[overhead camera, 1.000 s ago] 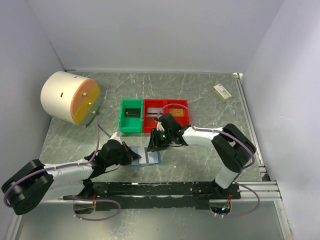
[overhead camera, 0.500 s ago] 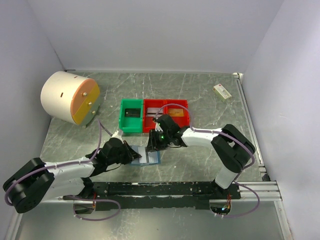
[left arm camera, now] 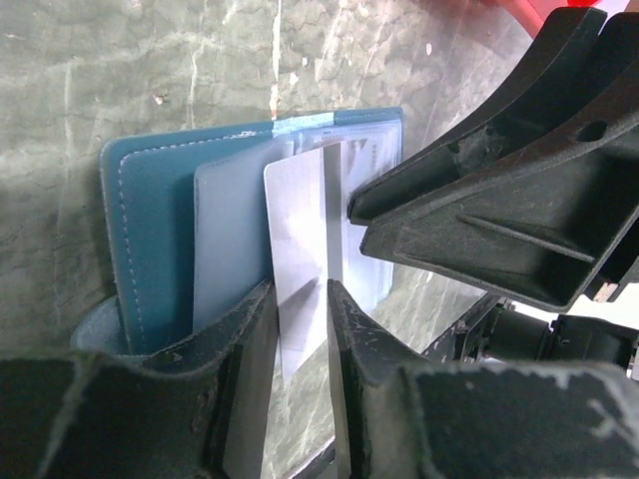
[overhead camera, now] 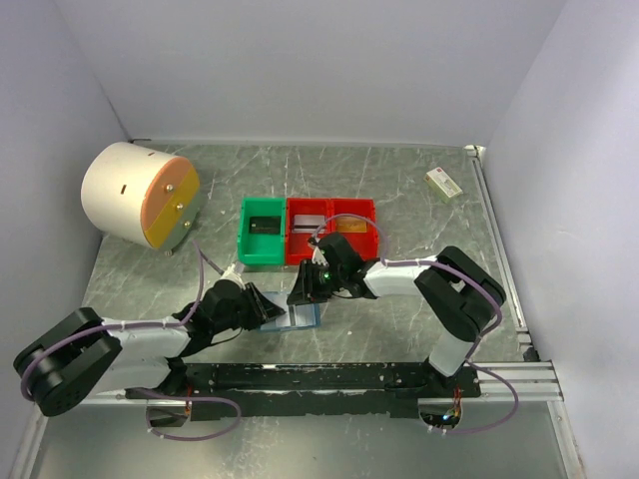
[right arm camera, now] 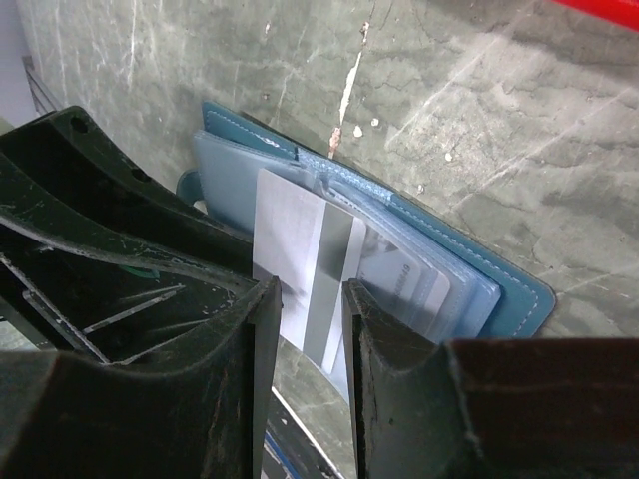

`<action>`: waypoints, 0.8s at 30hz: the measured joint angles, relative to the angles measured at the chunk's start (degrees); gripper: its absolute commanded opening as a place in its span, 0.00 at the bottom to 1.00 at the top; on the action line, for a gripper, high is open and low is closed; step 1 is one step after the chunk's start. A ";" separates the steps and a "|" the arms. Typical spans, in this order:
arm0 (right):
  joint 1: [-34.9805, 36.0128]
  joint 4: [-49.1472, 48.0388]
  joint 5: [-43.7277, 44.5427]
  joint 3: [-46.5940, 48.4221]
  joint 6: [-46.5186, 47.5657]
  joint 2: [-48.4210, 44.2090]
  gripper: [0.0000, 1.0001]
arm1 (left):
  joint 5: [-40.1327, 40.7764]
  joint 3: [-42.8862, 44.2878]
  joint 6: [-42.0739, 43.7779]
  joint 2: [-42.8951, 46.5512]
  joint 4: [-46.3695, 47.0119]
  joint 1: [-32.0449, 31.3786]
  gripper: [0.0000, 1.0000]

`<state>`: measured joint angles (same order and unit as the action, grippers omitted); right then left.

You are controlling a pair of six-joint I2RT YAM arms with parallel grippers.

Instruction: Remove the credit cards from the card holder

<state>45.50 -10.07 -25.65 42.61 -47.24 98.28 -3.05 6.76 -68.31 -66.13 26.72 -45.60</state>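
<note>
Two sets of fingers meet over the open card holder [left arm camera: 150,220], which lies flat on the grey marbled counter [overhead camera: 399,190], just nearer the arm bases than the green bin [overhead camera: 262,260] and the red bins [overhead camera: 332,203]. The left fingers [overhead camera: 266,305] reach in from the holder's left end and the right fingers [overhead camera: 303,290] from its far right side, so the two arms almost touch above it.

One white card [left arm camera: 300,239] with a silver stripe along its length sticks partway out of the holder's pockets, over a pale translucent sleeve [left arm camera: 230,249]. Each wrist camera shows that card face-on in the gap between its own fingers. Both pairs stand parted with their tips down at the holder. Neither is clenched on the card's faces, though whether the tips press on the card or the holder I cannot tell. Another card [right arm camera: 404,277] (faint print on it) sits deeper in, behind clear plastic.

Farther off stand a cream-and-orange drum [overhead camera: 135,195] at the back left and a small cream box [overhead camera: 443,183] at the back right.
</note>
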 measured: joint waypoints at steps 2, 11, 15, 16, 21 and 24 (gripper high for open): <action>-0.07 -0.50 -0.39 -0.02 -0.57 0.26 0.32 | -0.46 -0.33 -0.44 -1.49 2.45 0.04 0.34; -0.07 -0.94 -0.57 -0.04 -1.20 0.57 0.32 | -1.77 -2.40 -2.93 -5.46 10.03 0.17 0.14; -0.04 0.15 -0.31 0.44 -0.79 0.52 0.33 | -1.99 -2.43 -3.32 -4.15 9.79 0.17 0.07; 0.04 0.74 -0.09 0.79 -0.52 0.50 0.33 | -1.99 -2.36 -3.28 -3.52 9.33 0.17 0.07; 0.74 5.92 2.60 3.08 1.79 -0.31 0.34 | -1.31 -0.24 -2.36 2.21 0.28 0.17 0.07; 0.85 9.49 4.94 4.02 3.61 -1.49 0.34 | -0.39 0.98 -1.51 6.08 -5.38 0.17 0.07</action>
<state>46.35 -0.58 -20.71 46.63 -43.64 96.79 -3.44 7.75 -69.82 -60.05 21.34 -45.43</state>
